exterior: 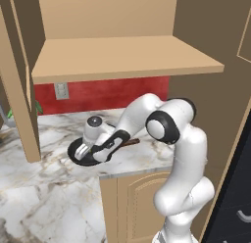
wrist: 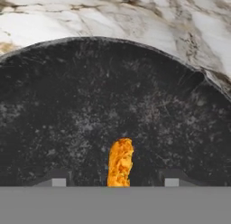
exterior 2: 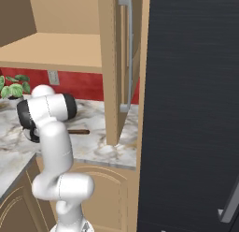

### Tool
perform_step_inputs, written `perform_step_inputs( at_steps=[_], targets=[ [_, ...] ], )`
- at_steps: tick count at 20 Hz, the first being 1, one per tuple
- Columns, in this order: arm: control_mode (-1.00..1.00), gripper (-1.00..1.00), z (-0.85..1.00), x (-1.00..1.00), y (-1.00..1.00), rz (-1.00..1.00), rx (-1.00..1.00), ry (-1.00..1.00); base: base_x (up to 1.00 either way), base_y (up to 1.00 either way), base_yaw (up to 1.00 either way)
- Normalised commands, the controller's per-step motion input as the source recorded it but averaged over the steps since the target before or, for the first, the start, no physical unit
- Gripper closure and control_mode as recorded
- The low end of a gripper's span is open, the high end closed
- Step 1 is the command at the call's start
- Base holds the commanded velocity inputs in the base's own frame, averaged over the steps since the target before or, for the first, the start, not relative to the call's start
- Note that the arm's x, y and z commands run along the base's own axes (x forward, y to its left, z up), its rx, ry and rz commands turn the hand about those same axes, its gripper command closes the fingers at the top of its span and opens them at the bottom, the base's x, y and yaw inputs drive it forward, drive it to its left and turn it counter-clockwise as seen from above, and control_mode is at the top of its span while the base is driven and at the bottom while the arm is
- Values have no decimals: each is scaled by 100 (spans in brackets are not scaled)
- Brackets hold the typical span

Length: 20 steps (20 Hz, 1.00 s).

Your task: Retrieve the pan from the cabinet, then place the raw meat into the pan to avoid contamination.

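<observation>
Tool (wrist: 112, 182) hangs just over the pan (wrist: 90, 110), its tips (wrist: 56, 180) spread apart with a strip of orange meat (wrist: 120, 162) lying loose between them on the grey inside. Marble table (wrist: 135, 15) spreads beyond the pan's rim.

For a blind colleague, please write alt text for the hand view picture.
A round black pan with a mottled grey inside sits on a marble counter. An orange-brown piece of meat lies in the pan, between the two dark tips of the open gripper at the bottom edge.
</observation>
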Motion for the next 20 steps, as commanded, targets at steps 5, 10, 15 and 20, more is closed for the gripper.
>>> perform_step_inputs(
  at_steps=[5, 10, 15, 20],
  targets=[
    [-100, -100, 28, -13, -9, -1, 0, -2, 0, 0, 0],
    [-100, -100, 44, -10, -8, 0, 0, -6, 0, 0, 0],
    [-100, -100, 48, -19, -8, 0, 0, -10, 0, 0, 0],
    [-100, -100, 60, -29, -7, 0, 0, -14, 0, 0, 0]
  ],
)
